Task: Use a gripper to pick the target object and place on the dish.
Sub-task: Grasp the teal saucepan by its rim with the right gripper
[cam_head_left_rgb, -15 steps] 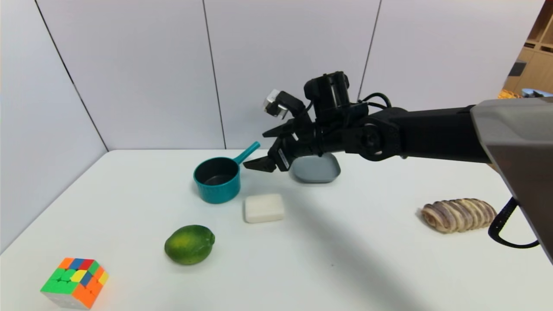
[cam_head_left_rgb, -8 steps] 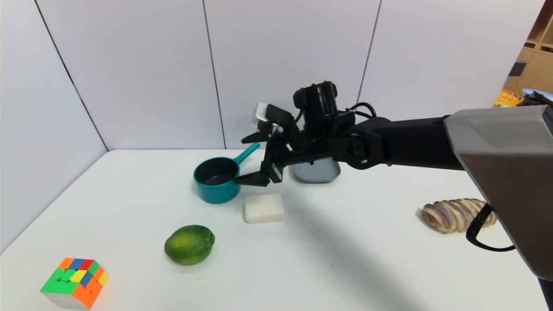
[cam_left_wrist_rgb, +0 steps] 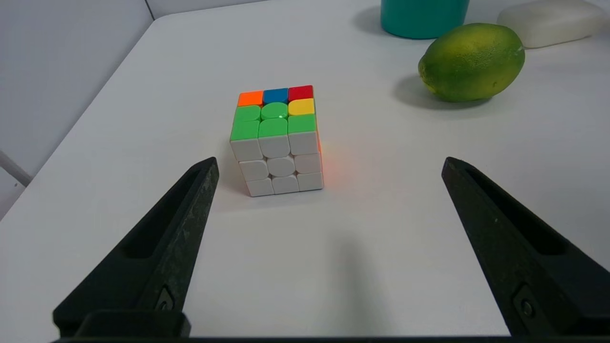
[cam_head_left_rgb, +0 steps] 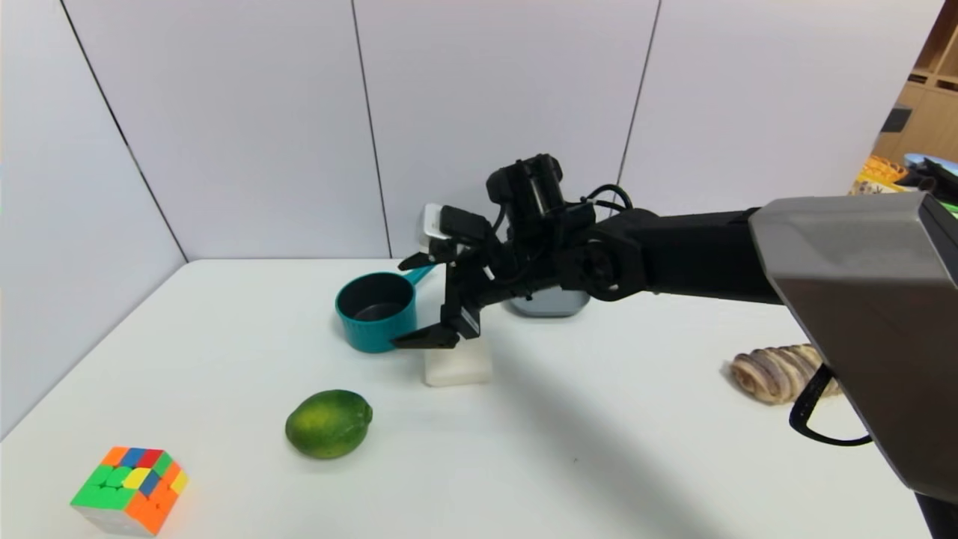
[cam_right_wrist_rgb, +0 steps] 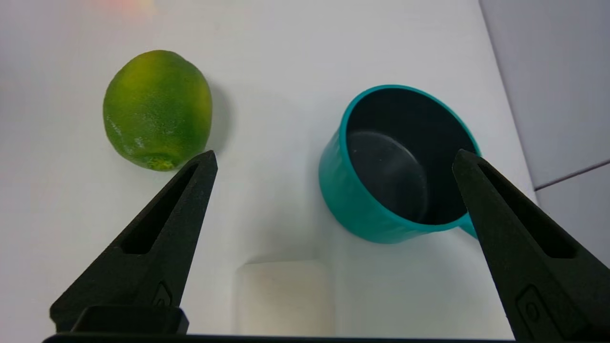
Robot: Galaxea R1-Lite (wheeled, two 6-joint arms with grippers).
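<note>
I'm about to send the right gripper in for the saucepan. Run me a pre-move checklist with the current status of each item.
1. Right gripper open: ok, jaws wide apart with nothing between them.
2. Saucepan upright and empty: ok, its dark inside shows bare.
3. Gripper lined up on the saucepan: not ok, the wrist view shows the pan toward one finger, not centred.
4. Clearance from the white block: ok, the gripper overlaps it in the head view but is well above it.
5. Dish free to receive the pan: cannot tell, the right arm hides part of it.
6. Left gripper out of the way: ok, open near the cube.
</note>
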